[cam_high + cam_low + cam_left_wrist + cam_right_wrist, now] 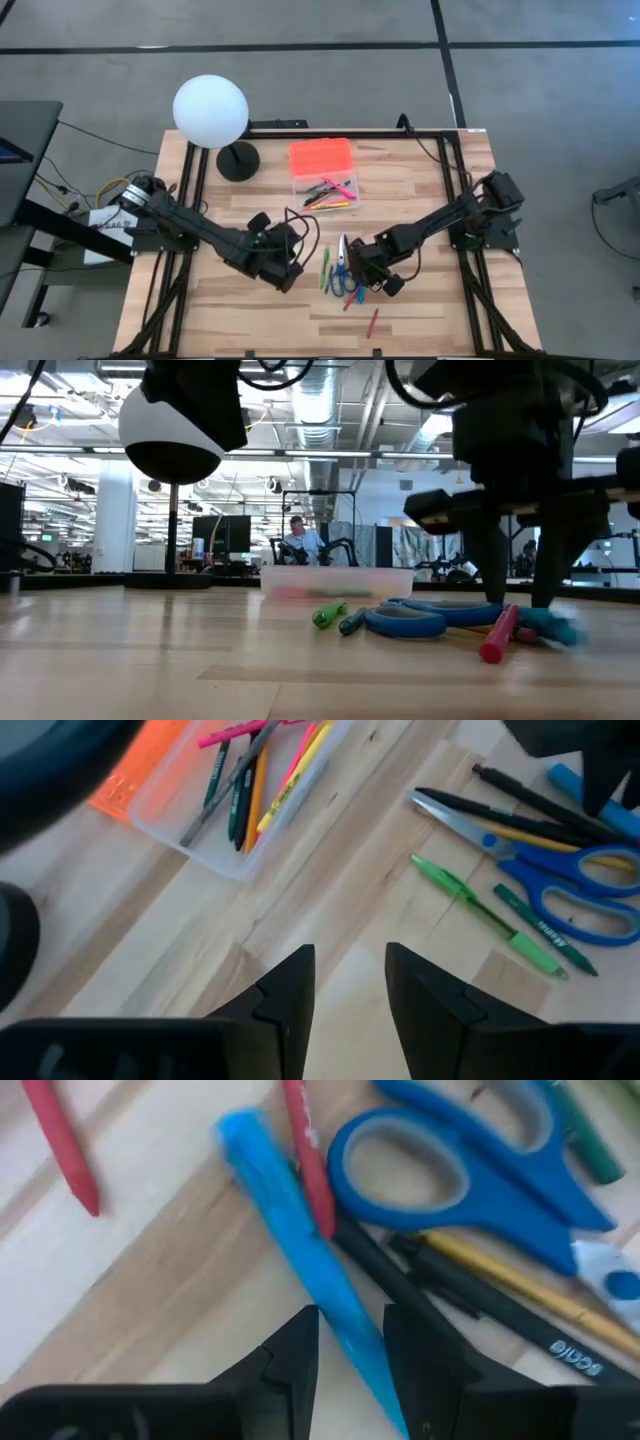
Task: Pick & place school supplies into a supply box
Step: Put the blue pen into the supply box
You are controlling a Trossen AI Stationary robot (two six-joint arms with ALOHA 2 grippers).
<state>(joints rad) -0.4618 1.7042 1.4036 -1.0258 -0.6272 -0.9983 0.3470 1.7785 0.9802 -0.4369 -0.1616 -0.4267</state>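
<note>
Worktop [240,310] pale wood planks inside black frame, grey floor around. Supply box [322,172] near far edge, centre, pens inside. Scissors [343,272] and loose pens at centre. Right claw [350,1355] over them, fingers apart around blue pen [290,1270]. Left claw [350,995] beside, apart, empty. Behind, large hall, seated person [297,540].

Clear plastic supply box [325,185] sits mid-table behind blue-handled scissors [343,275] and loose pens [327,268], white globe lamp [210,112] at its left.
</note>
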